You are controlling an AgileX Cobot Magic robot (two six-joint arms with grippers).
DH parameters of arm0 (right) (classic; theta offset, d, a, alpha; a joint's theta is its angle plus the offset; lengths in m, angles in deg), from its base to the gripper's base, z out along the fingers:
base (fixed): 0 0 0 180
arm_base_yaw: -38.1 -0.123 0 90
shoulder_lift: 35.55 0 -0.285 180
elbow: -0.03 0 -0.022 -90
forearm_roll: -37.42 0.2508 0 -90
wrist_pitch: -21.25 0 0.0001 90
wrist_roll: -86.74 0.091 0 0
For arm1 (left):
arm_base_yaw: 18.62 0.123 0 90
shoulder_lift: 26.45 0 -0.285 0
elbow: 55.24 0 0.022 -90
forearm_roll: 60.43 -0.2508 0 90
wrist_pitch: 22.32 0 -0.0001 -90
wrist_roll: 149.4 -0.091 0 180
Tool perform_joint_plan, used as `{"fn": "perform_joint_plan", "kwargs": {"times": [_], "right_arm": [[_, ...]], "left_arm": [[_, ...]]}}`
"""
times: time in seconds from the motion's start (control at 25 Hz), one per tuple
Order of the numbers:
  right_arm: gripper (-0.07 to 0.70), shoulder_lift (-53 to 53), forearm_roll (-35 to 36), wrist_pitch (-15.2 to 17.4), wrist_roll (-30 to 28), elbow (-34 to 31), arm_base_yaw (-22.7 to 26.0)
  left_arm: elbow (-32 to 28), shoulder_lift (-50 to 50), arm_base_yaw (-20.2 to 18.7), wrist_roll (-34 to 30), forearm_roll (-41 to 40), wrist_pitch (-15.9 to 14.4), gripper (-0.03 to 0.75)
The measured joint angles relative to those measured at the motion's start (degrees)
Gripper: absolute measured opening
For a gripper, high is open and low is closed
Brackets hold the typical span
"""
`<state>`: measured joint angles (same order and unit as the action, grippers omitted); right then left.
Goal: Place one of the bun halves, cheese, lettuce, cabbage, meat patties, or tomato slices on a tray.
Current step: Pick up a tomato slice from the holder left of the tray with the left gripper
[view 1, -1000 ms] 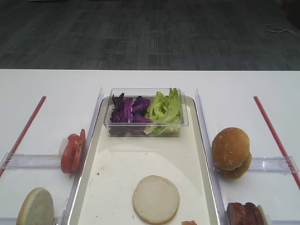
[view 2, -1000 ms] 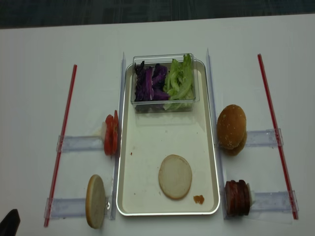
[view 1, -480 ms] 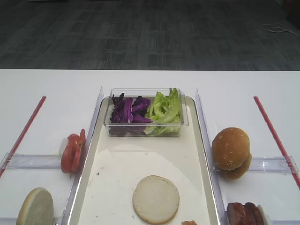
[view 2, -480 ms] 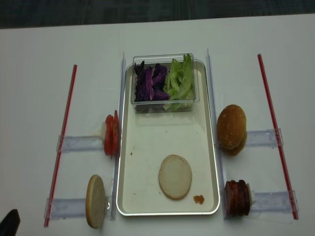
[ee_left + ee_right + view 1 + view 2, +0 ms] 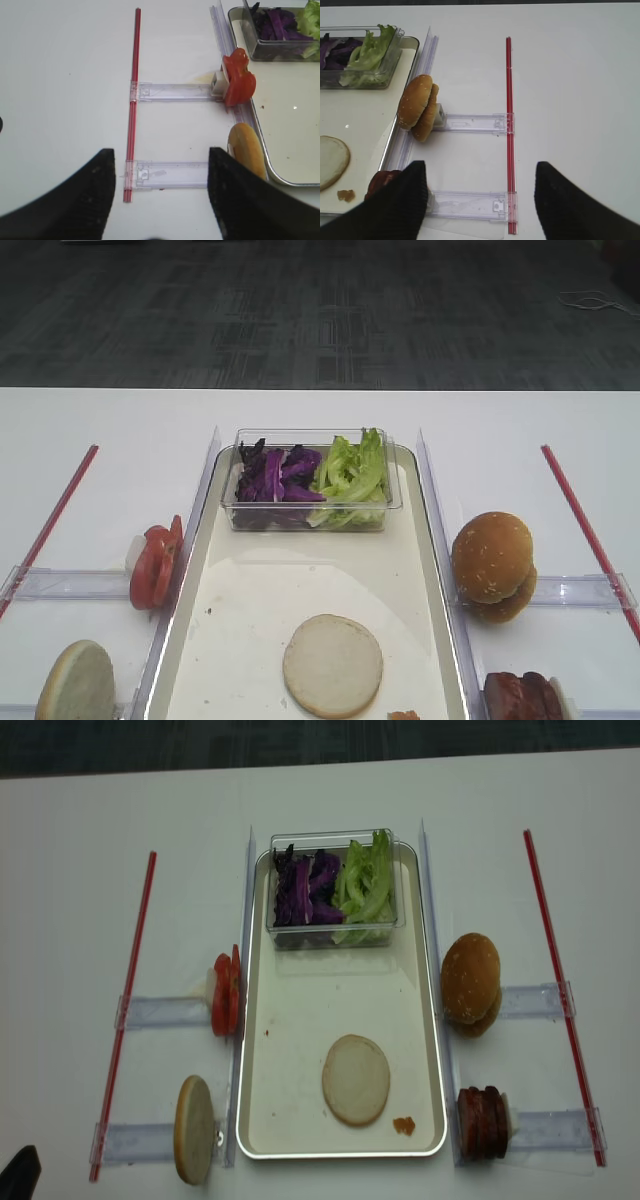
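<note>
At the bottom edge of the left wrist view, the left gripper (image 5: 157,200) shows its two dark fingers (image 5: 87,200) spread wide with nothing between them, hovering over the white table (image 5: 65,75). In the right wrist view the right gripper (image 5: 480,200) likewise has its fingers (image 5: 570,205) parted and empty at the bottom of the frame.

In the overhead view, the tray (image 5: 300,1020) fills the centre. A flat bun half (image 5: 356,1079) lies cut face up at its lower middle, with a small orange crumb (image 5: 404,1125) just to its right. Lower left, outside the tray, another bun half (image 5: 194,1129) stands on edge; lower right stand the meat patties (image 5: 482,1123). Higher on the left, the tomato slices (image 5: 225,994) stand upright beside the tray rim; on the right sits a sesame bun (image 5: 470,982). At the upper end of the tray, a clear plastic box (image 5: 333,935) holds cabbage (image 5: 305,888) on its left and lettuce (image 5: 365,885) on its right. Red strips (image 5: 135,980) run along both outer sides.
</note>
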<state>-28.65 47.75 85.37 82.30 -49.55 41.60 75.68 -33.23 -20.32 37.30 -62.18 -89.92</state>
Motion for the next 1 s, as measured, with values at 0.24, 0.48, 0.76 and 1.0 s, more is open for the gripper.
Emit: {"fn": "perform_joint_plan", "kwargs": {"times": [0.24,0.48,0.76,1.0], "right_arm": [[0.468,0.0,0.0,0.0,0.0,0.0,0.0],[0.468,0.0,0.0,0.1,0.0,0.0,0.0],[0.468,0.0,0.0,0.1,0.0,0.0,0.0],[0.468,0.0,0.0,0.1,0.0,0.0,0.0]], "left_arm": [[0.0,0.0,0.0,0.0,0.0,0.0,0.420],[0.0,0.0,0.0,0.0,0.0,0.0,0.420],[0.0,0.0,0.0,0.0,0.0,0.0,0.420],[0.0,0.0,0.0,0.0,0.0,0.0,0.420]]}}
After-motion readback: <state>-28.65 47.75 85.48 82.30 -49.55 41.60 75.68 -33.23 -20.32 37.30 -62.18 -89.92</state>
